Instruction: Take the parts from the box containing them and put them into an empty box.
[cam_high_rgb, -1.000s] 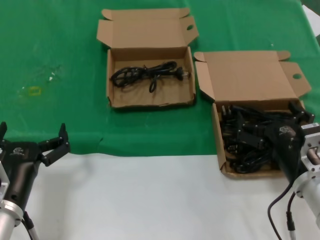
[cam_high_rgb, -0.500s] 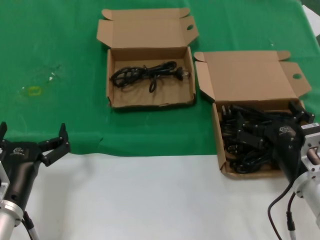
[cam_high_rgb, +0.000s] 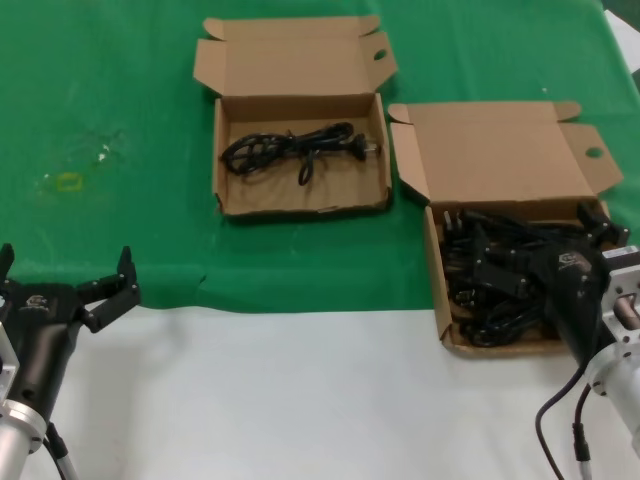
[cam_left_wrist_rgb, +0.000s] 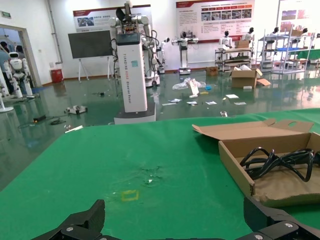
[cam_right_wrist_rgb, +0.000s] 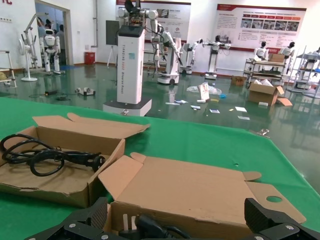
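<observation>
While the left gripper (cam_high_rgb: 68, 272) idled wide open at the near table edge, the right gripper (cam_high_rgb: 600, 222) hung spread directly over the cables (cam_high_rgb: 490, 280) heaped in the full box (cam_high_rgb: 447, 335); the wide box (cam_high_rgb: 300, 205) lay ahead and leftward

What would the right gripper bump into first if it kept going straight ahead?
Probably the tall lid of the full box: the right gripper hangs open over the black cables, aimed at that lid. Depth is hard to judge.
</observation>
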